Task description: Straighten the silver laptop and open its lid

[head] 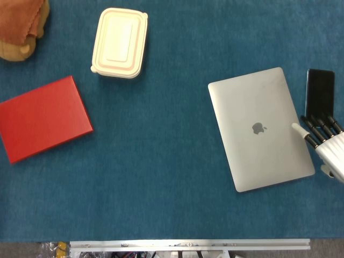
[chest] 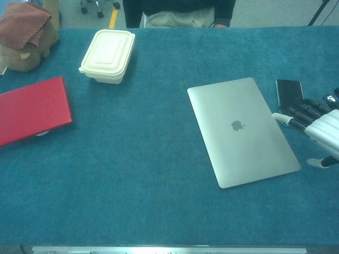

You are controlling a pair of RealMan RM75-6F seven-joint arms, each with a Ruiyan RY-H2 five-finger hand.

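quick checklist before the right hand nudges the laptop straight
1. Silver laptop lid shut: ok.
2. Laptop square to the table edge: not ok, it lies skewed.
3. Right hand empty, fingers apart, at the laptop's right edge: ok.
4. Fingertip contact with the laptop edge: cannot tell.
5. Black phone clear of the hand: not ok, the fingers lie just over its near end.
6. Left hand ready: cannot tell, not in view.

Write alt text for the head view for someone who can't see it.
A closed silver laptop lies skewed on a blue table, the right hand reaching its right edge with fingers spread. A black phone lies beyond the hand; a red book and cream container sit left.
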